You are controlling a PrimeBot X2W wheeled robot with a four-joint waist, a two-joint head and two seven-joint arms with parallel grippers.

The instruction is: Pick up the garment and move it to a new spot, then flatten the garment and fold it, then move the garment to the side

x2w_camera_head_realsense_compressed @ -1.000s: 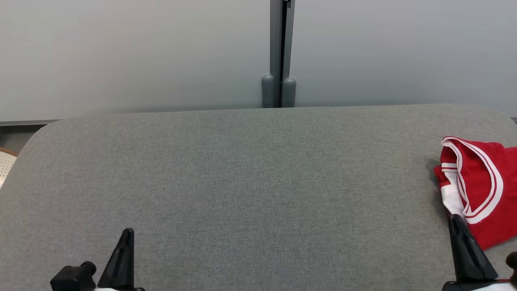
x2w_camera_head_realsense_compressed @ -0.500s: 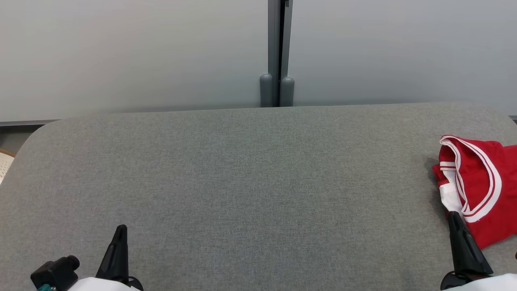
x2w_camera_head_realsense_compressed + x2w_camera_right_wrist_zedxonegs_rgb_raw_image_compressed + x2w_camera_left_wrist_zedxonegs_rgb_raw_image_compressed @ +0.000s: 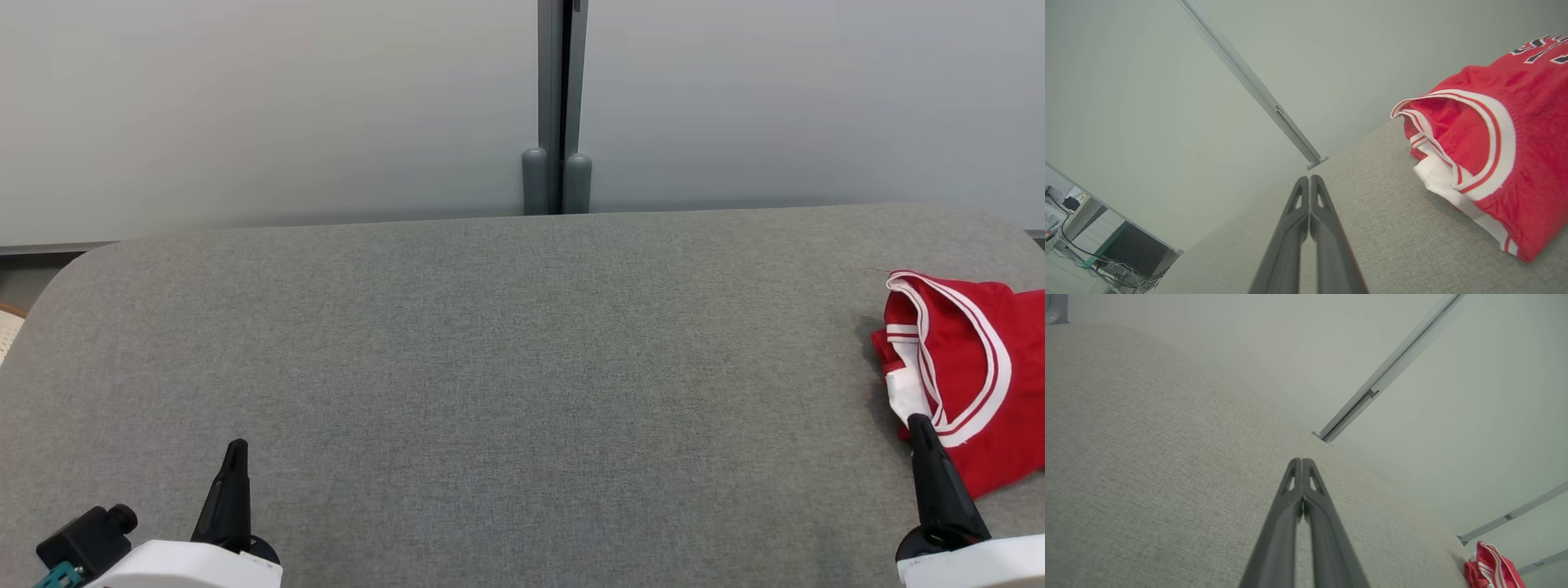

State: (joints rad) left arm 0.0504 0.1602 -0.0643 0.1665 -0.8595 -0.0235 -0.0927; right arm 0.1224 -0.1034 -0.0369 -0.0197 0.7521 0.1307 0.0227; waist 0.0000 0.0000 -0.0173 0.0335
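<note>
Grey woven tabletop: lying broad and flat across the head view, its far corners rounding off at left and right. Its far edge is running just before the wall. The whole middle and left of it are lying bare, giving wide room for moving.

Pale wall panels: standing upright behind the far edge, meeting at a grey post near the middle, with two rounded feet at its base.

Red garment: lying bunched on the right end of the tabletop, running off the right side of the head view. Its white and red striped trim is curling along the side facing the bare middle, and a white edge is poking out at its near left corner. Dark lettering is showing on its far part in the right wrist view.

Right gripper: hanging low at the near right, fingers pressed together and holding nothing. Its tip is overlapping the garment's white edge in the head view, though in the right wrist view it seems to be sitting just beside the cloth, not touching.

Left gripper: hanging at the near left over bare fabric, well apart from the garment, fingers pressed together and gripping nothing.
</note>
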